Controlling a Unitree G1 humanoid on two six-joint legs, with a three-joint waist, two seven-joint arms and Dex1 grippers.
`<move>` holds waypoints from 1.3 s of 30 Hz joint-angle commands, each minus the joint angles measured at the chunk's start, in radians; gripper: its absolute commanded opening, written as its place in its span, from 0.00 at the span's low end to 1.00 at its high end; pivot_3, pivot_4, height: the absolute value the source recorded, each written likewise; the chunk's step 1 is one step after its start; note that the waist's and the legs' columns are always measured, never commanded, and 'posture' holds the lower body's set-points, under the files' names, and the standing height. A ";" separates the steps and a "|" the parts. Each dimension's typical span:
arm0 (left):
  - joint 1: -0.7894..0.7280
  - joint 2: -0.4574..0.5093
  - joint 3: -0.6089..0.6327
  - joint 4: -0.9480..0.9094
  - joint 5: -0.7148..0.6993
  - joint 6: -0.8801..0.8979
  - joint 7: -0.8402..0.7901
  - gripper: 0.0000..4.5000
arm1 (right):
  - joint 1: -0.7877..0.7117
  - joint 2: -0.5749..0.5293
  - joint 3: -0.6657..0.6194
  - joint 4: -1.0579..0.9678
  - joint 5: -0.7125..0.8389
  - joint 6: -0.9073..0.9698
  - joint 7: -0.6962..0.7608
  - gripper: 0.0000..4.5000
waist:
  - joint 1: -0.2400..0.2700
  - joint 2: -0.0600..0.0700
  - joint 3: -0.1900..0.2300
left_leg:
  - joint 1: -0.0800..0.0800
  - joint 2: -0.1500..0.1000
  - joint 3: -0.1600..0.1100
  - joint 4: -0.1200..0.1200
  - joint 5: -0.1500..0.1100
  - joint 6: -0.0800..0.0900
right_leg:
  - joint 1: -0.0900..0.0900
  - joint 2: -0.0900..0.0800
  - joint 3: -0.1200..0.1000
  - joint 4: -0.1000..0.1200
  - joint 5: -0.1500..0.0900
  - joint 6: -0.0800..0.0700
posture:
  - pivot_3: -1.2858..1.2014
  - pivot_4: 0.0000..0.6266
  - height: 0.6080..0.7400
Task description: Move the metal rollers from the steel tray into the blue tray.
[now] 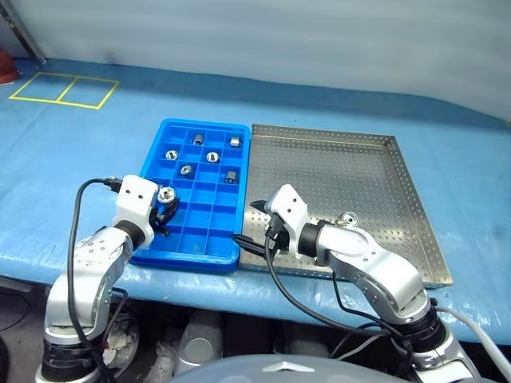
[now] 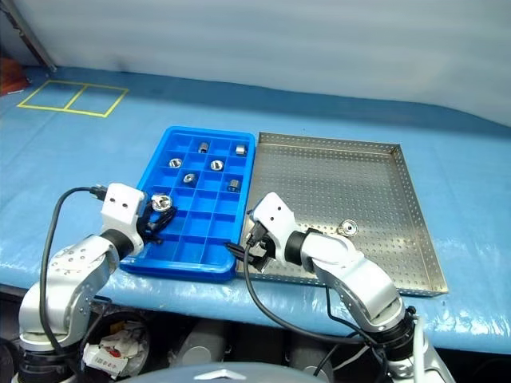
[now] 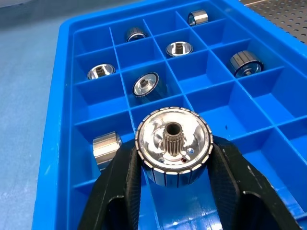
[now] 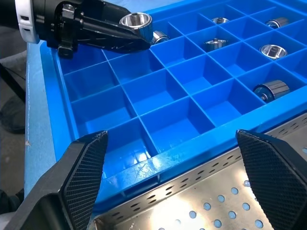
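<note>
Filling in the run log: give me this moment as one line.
left end effector: shut on roller, over blue tray | right end effector: open, empty | steel tray: one roller left

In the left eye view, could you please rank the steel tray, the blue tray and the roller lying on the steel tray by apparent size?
1. steel tray, largest
2. blue tray
3. roller on the steel tray, by far the smallest
</note>
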 commanded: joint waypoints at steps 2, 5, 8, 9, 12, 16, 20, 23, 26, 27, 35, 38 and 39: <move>0.001 0.004 -0.003 0.011 -0.025 0.013 -0.006 0.37 | 0.002 0.013 -0.002 -0.028 -0.005 -0.014 -0.003 1.00 | 0.002 0.000 0.000 | 0.000 0.000 0.000 0.000 0.000 0.000 | 0.000 0.000 0.000 0.000 0.000 0.000 | 0.65 0.24 1.00; 0.004 0.008 -0.014 0.033 -0.026 0.020 -0.006 0.37 | 0.014 0.017 -0.007 -0.036 -0.007 -0.011 -0.011 1.00 | 0.001 0.000 0.000 | 0.000 0.000 0.000 0.000 0.000 0.000 | 0.000 0.000 0.000 0.000 0.000 0.000 | 0.64 0.24 1.00; -0.001 0.006 -0.016 0.054 -0.029 0.040 -0.001 0.53 | 0.031 0.017 -0.016 -0.051 -0.007 -0.007 -0.024 1.00 | -0.002 0.000 0.000 | 0.000 0.000 0.000 0.000 0.000 0.000 | 0.000 0.000 0.000 -0.001 0.000 0.000 | 0.63 0.24 1.00; -0.005 0.008 -0.017 0.056 -0.032 0.040 -0.004 0.58 | 0.035 0.018 -0.018 -0.055 -0.007 -0.005 -0.028 1.00 | -0.003 0.000 0.000 | 0.000 0.000 0.000 0.000 0.000 0.000 | 0.000 0.000 0.000 -0.001 0.000 0.000 | 0.63 0.24 1.00; -0.031 0.007 -0.017 0.058 -0.050 0.031 -0.012 0.81 | 0.049 0.018 -0.029 -0.071 -0.005 0.000 -0.041 1.00 | -0.007 0.000 0.000 | 0.000 0.000 0.000 0.000 0.000 0.000 | 0.000 0.000 -0.001 0.000 0.000 -0.001 | 0.63 0.24 1.00; -0.091 0.002 -0.006 0.045 -0.126 -0.053 -0.088 0.99 | 0.083 0.008 -0.059 -0.113 0.002 0.016 -0.063 1.00 | -0.012 0.000 0.000 | 0.000 0.000 0.000 0.000 0.000 0.000 | 0.000 0.000 -0.001 0.000 0.000 -0.001 | 0.62 0.24 1.00; -0.193 0.027 -0.028 0.081 -0.174 -0.148 -0.181 0.99 | 0.141 -0.016 -0.122 -0.173 0.018 0.044 -0.082 1.00 | -0.013 0.000 0.000 | -0.002 0.000 0.000 0.000 0.000 0.000 | -0.001 -0.001 -0.001 -0.001 0.000 -0.001 | 0.61 0.24 1.00; -0.304 0.064 -0.085 0.156 -0.208 -0.178 -0.295 0.99 | 0.204 -0.038 -0.180 -0.220 0.027 0.067 -0.100 1.00 | -0.021 0.000 0.000 | -0.002 -0.001 0.000 0.000 0.000 0.000 | 0.000 -0.001 -0.001 -0.001 0.000 -0.001 | 0.58 0.24 1.00; -0.417 0.095 -0.171 0.267 -0.207 -0.228 -0.418 0.99 | 0.281 -0.059 -0.230 -0.272 0.033 0.086 -0.116 1.00 | -0.027 0.001 0.000 | -0.002 -0.001 0.001 0.001 0.000 0.000 | 0.000 -0.001 -0.004 -0.001 -0.001 -0.001 | 0.57 0.24 1.00; -0.453 0.102 -0.204 0.310 -0.199 -0.250 -0.458 0.99 | 0.308 -0.064 -0.243 -0.290 0.033 0.092 -0.124 1.00 | -0.036 0.001 0.000 | -0.002 -0.001 0.002 0.001 0.000 0.000 | 0.000 -0.001 -0.003 -0.001 -0.001 -0.001 | 0.57 0.24 1.00; -0.651 0.082 -0.459 0.626 -0.102 -0.410 -0.725 0.99 | 0.464 -0.045 -0.324 -0.390 0.029 0.123 -0.201 1.00 | -0.105 0.001 0.000 | -0.002 -0.001 0.003 0.000 0.000 0.000 | 0.000 0.000 -0.001 -0.001 -0.001 -0.001 | 0.52 0.24 1.00; -0.698 0.072 -0.546 0.719 -0.047 -0.469 -0.806 0.99 | 0.508 -0.023 -0.334 -0.417 0.028 0.125 -0.231 1.00 | -0.125 0.001 0.000 | -0.002 -0.001 0.003 0.000 0.000 0.000 | 0.000 0.001 0.000 0.000 -0.001 -0.001 | 0.50 0.24 1.00; -0.712 0.067 -0.569 0.746 -0.032 -0.487 -0.831 0.99 | 0.520 -0.017 -0.332 -0.424 0.027 0.125 -0.241 1.00 | -0.128 0.001 0.000 | -0.002 0.000 0.003 0.000 0.000 0.000 | 0.000 0.001 0.000 0.000 -0.001 -0.001 | 0.50 0.24 1.00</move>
